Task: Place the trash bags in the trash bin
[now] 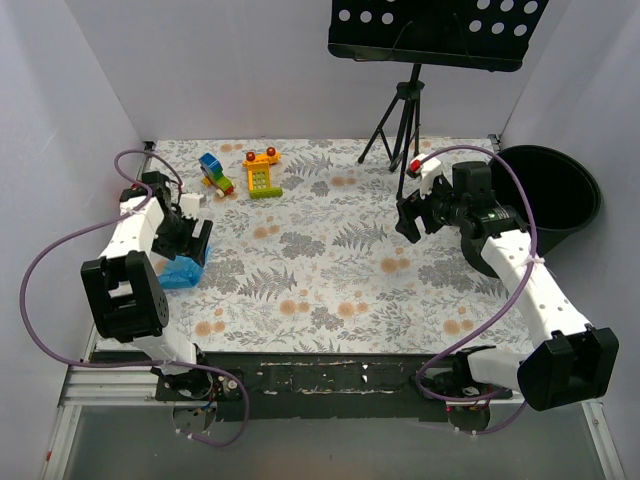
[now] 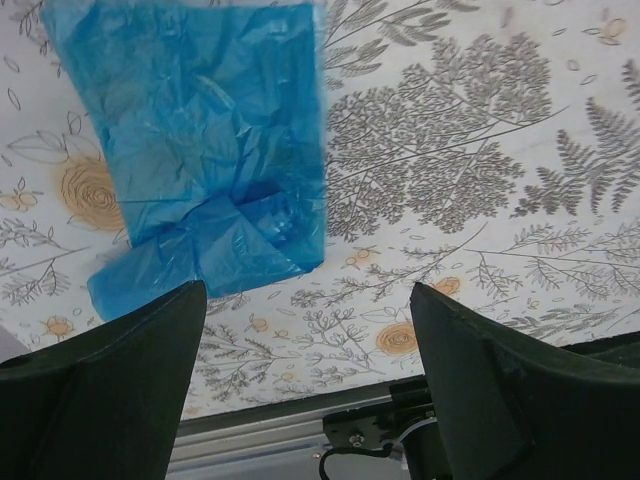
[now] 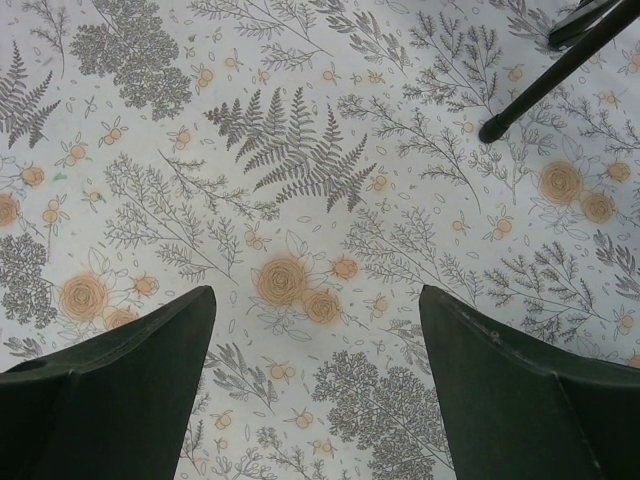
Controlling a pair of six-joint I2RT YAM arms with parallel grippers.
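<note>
A folded blue trash bag [image 1: 183, 272] lies flat on the floral table at the left, partly under my left arm. In the left wrist view the bag [image 2: 205, 150] fills the upper left, its lower end bunched. My left gripper [image 1: 193, 243] [image 2: 308, 300] is open and empty, just above the bag, its fingers apart over bare table. The black trash bin [image 1: 560, 190] stands at the right edge. My right gripper [image 1: 412, 218] [image 3: 315, 300] is open and empty above the table, left of the bin. The bin is out of both wrist views.
A black music stand [image 1: 435, 35] on a tripod [image 1: 400, 125] stands at the back; one tripod leg [image 3: 555, 75] shows in the right wrist view. Multicoloured toy blocks [image 1: 262, 172] [image 1: 213, 173] lie at the back left. White walls close in the table.
</note>
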